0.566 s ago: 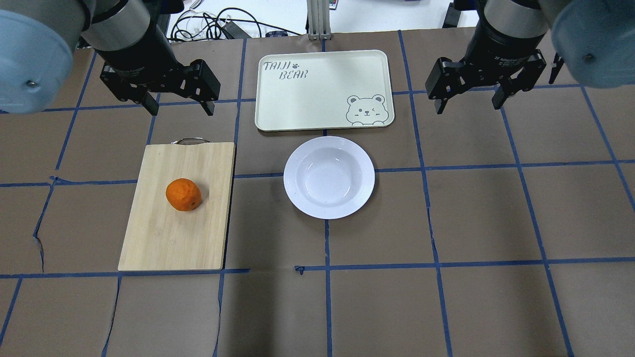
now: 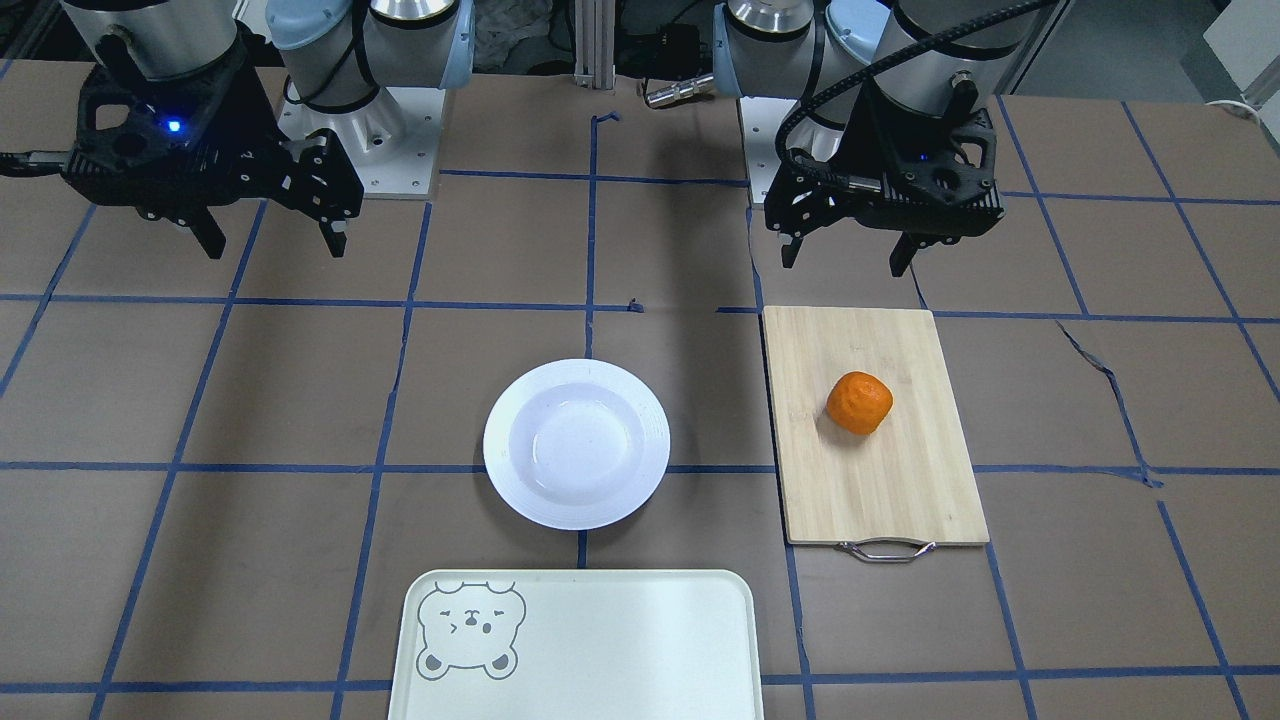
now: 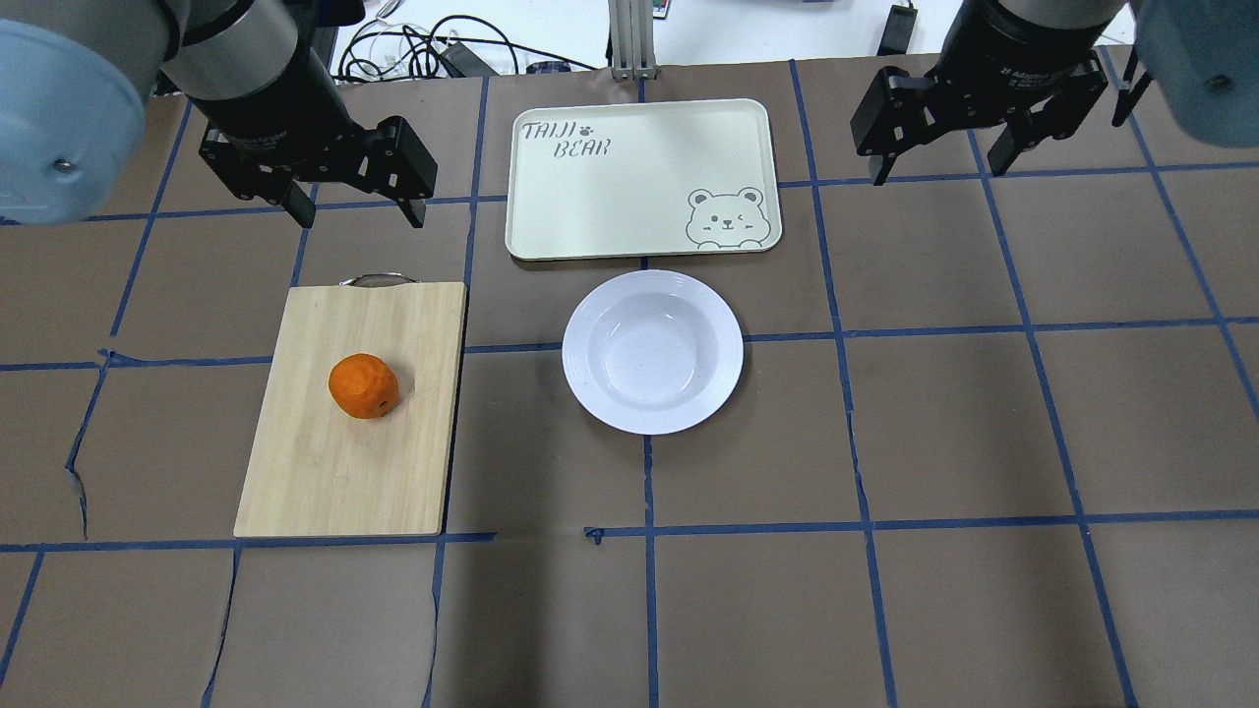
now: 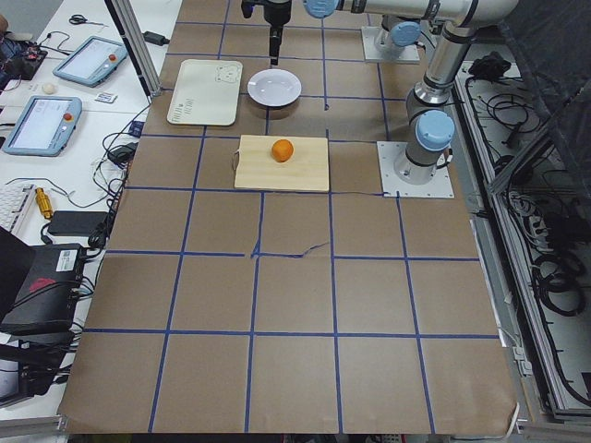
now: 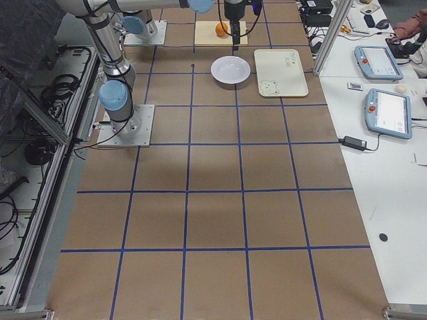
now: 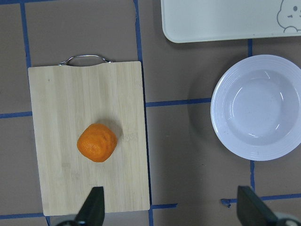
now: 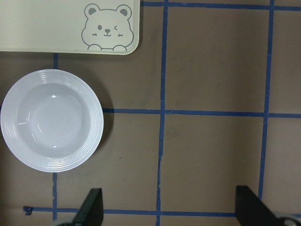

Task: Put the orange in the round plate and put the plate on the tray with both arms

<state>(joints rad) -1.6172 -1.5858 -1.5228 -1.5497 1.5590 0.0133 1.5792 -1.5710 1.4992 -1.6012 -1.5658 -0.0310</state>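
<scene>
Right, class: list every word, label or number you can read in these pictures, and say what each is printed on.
"TAIJI BEAR": grey lettering in one corner of the tray, with a small paw print after TAIJI.
White print on the body of the right gripper: too small to read with certainty.
Faint stamp on the bamboo cutting board: too blurred to read.
Numbers: none readable.

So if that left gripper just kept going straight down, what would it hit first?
Probably the bamboo cutting board, near its long edge, or the brown table cover beside it; height blurs this. The open left gripper looks offset from the orange.
</scene>
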